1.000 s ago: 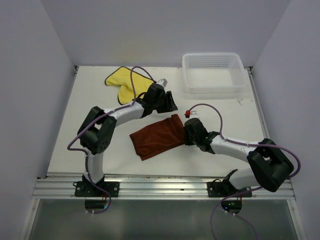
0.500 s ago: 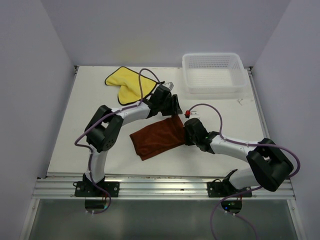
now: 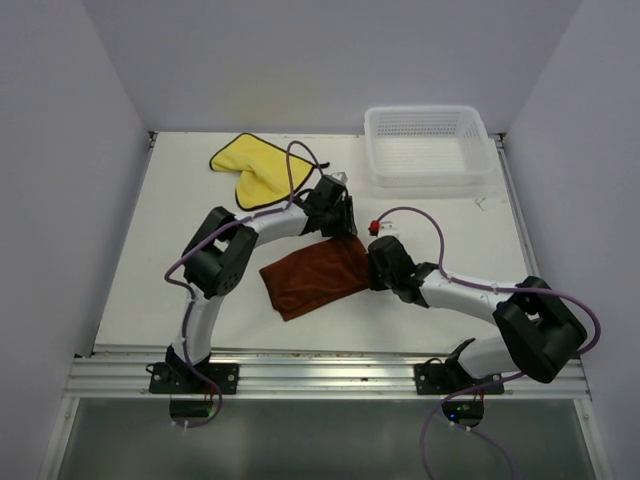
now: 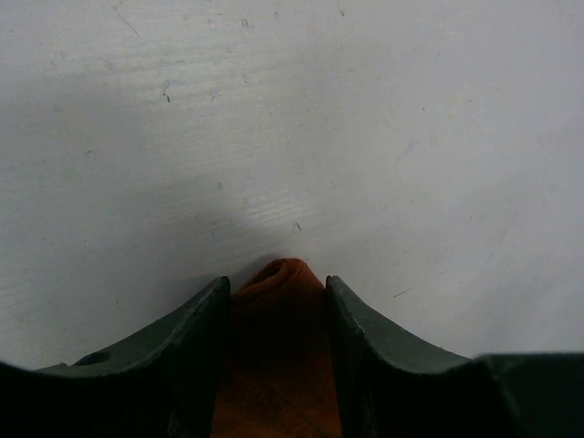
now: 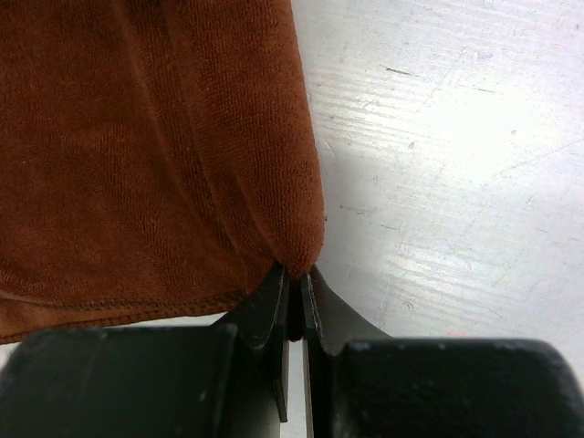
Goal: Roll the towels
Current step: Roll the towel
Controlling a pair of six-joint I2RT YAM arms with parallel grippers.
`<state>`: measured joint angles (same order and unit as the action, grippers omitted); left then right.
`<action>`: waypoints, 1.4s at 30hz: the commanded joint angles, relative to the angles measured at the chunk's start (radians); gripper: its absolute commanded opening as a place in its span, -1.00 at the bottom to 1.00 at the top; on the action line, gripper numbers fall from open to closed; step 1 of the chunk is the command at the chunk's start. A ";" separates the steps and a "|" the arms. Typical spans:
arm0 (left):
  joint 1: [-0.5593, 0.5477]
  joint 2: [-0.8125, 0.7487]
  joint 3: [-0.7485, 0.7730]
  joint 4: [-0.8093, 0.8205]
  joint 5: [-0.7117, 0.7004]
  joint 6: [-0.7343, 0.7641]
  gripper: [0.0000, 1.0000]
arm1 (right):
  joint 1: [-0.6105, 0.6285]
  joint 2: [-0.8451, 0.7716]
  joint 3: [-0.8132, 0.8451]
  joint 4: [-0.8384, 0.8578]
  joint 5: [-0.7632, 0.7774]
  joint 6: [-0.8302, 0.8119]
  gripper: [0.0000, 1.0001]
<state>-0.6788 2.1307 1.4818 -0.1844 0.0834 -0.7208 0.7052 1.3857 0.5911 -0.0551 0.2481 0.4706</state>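
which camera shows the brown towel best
The top external view: it shows the brown towel's whole outline, stretched between the two arms. The left wrist view catches only one corner between the left gripper's open jaws. The right wrist view shows a close patch and the corner pinched by the right gripper.

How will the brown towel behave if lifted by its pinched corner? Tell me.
Probably floppy: the brown towel bunches where the right tool pinches its corner, so it would likely drape. Its plush pile suggests it's light and grips rather than slips.
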 commanded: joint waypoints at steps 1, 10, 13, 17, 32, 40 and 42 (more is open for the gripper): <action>-0.011 0.029 0.047 -0.059 -0.049 0.038 -0.02 | 0.017 0.001 0.035 -0.003 0.046 -0.020 -1.00; -0.033 0.080 0.129 -0.170 -0.134 0.089 -0.24 | 0.082 0.001 0.046 -0.019 0.125 -0.038 -1.00; -0.036 0.084 0.124 -0.179 -0.143 0.090 -0.55 | 0.099 -0.001 0.039 -0.017 0.143 -0.033 -1.00; -0.036 0.055 0.098 -0.161 -0.165 0.069 -0.91 | 0.119 -0.016 0.029 -0.018 0.186 -0.041 -1.00; -0.033 -0.144 -0.173 0.255 -0.171 -0.045 -1.00 | 0.364 0.081 0.110 -0.124 0.523 -0.147 -1.00; -0.019 -0.233 -0.337 0.434 -0.162 -0.065 -1.00 | 0.482 0.225 0.205 -0.187 0.675 -0.190 -1.00; -0.015 -0.247 -0.351 0.444 -0.163 -0.066 -1.00 | 0.505 0.257 0.225 -0.201 0.697 -0.196 -1.00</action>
<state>-0.7116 1.9446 1.1515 0.1284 -0.0414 -0.7708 1.1812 1.6112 0.7650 -0.2119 0.8425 0.2935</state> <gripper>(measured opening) 0.072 0.071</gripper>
